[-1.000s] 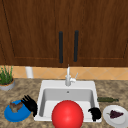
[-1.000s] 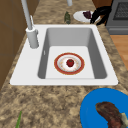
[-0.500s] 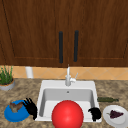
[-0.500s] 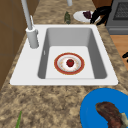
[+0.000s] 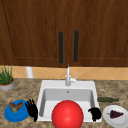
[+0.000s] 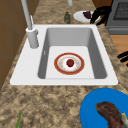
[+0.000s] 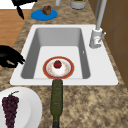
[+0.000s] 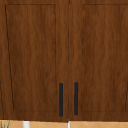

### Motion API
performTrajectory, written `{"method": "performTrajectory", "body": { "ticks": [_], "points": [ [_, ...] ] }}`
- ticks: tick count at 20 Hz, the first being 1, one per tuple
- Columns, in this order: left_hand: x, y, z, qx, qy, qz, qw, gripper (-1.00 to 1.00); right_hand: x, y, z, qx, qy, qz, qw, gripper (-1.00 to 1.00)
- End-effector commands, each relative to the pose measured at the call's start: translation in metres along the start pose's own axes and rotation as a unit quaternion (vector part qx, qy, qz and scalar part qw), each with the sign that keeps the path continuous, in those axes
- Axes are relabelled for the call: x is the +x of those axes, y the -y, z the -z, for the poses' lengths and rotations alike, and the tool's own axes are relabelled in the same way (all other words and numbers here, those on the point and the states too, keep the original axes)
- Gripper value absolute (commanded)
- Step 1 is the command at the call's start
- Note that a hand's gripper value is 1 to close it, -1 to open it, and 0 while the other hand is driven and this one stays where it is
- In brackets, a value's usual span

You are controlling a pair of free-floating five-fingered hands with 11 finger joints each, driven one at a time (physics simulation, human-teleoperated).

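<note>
**Two hands hanging at the sink's front corners**

Hovering over the front right corner of the white rectangular sink (image 5: 93, 86), the right hand (image 5: 94, 113) has its black fingers curled downward and grips nothing; in the right side view it (image 7: 10, 58) sits just off the basin's rim with fingertips pointing toward the basin. Just beside it on the speckled stone counter lies a white round plate (image 5: 113, 120) carrying a bunch of dark purple grapes (image 5: 115, 114), and behind that a dark green bottle (image 5: 107, 99) lies on its side. The left hand (image 5: 32, 109) hangs at the sink's front left corner, fingers spread and straight, holding nothing, next to a blue round plate (image 5: 11, 117) with a brown piece of meat (image 5: 16, 106) on it. Inside the basin, a red-rimmed plate (image 6: 69, 63) holds a small red strawberry (image 6: 70, 62). A chrome tap (image 5: 68, 78) stands at the back rim, a potted green plant (image 5: 6, 79) to the far left.
</note>
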Motion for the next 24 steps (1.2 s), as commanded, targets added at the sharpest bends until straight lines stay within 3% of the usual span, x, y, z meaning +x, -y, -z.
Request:
{"method": "performTrajectory", "body": {
  "ticks": [1, 7, 8, 9, 11, 20, 24],
  "points": [
    [0.004, 0.001, -0.003, -0.010, 0.059, -0.008, 0.9982, -1.00, 0.000, 0.000, 0.000, 0.000, 0.000, 0.000, 1.0000, 0.00],
    [0.013, 0.001, -0.007, -0.016, 0.086, -0.015, 0.9960, -1.00, 0.000, 0.000, 0.000, 0.000, 0.000, 0.000, 1.0000, 0.00],
    [0.013, 0.001, -0.007, -0.022, 0.089, -0.024, 0.9955, -1.00, 0.000, 0.000, 0.000, 0.000, 0.000, 0.000, 1.0000, 0.00],
    [0.014, 0.000, -0.007, -0.034, 0.083, -0.043, 0.9951, -1.00, 0.000, 0.000, 0.000, 0.000, 0.000, 0.000, 1.0000, 0.00],
    [0.016, -0.001, -0.008, -0.039, 0.083, -0.053, 0.9944, -1.00, 0.000, 0.000, 0.000, 0.000, 0.000, 0.000, 1.0000, 0.00],
    [0.024, -0.002, -0.017, -0.044, 0.093, -0.075, 0.9918, -1.00, 0.000, 0.000, 0.000, 0.000, 0.000, 0.000, 1.0000, 0.00],
    [0.024, 0.001, -0.021, -0.033, 0.105, -0.086, 0.9902, -1.00, 0.000, 0.000, 0.000, 0.000, 0.000, 0.000, 1.0000, 0.00]
  ]
}}
